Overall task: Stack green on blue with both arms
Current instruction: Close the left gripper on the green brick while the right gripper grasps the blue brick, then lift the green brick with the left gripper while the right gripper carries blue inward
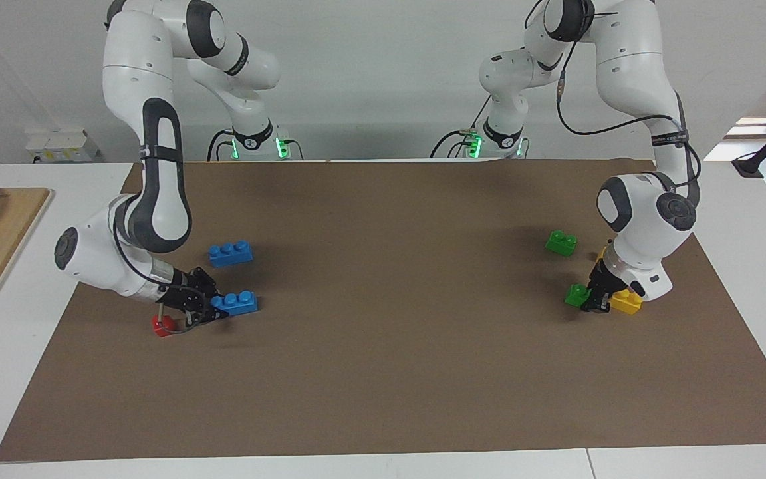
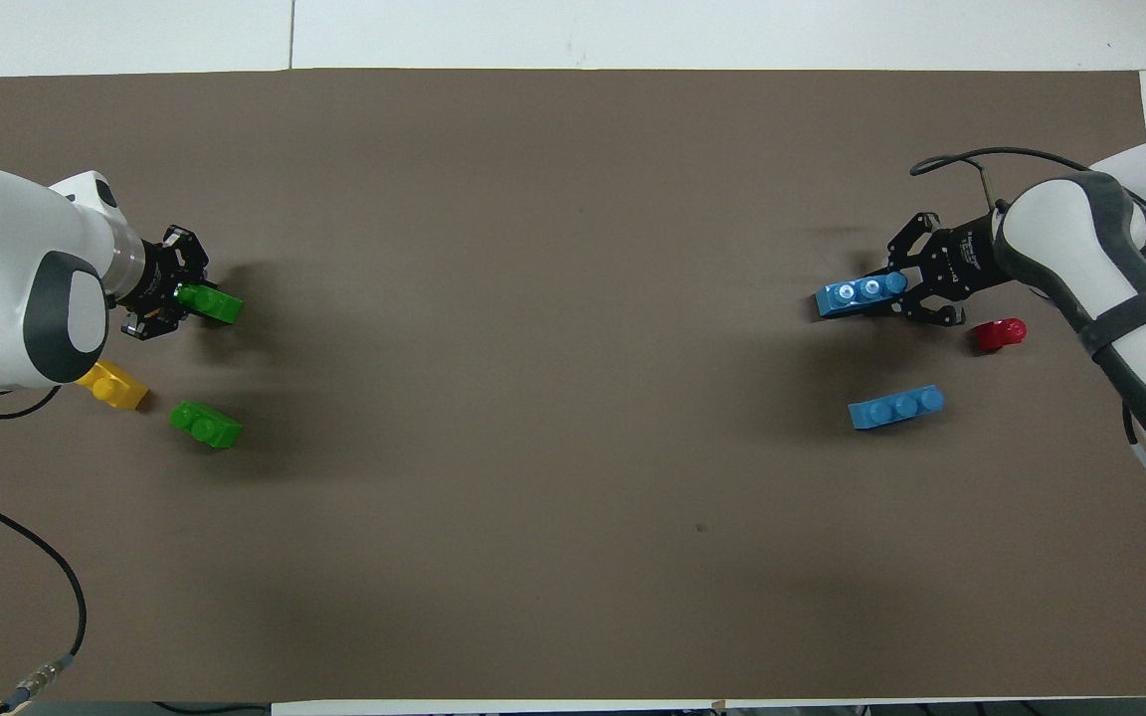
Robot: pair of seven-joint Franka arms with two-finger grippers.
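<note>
left gripper clamping green brick, yellow brick at its 7 o'clock | right gripper gripping blue brick

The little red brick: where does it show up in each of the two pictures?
Facing view: the red brick lies low at the picture's left, beside the right gripper.
Overhead view: the red brick lies at the picture's right edge, mid-height.
Shared landmark: the blue brick that gripper is shut on.
</note>
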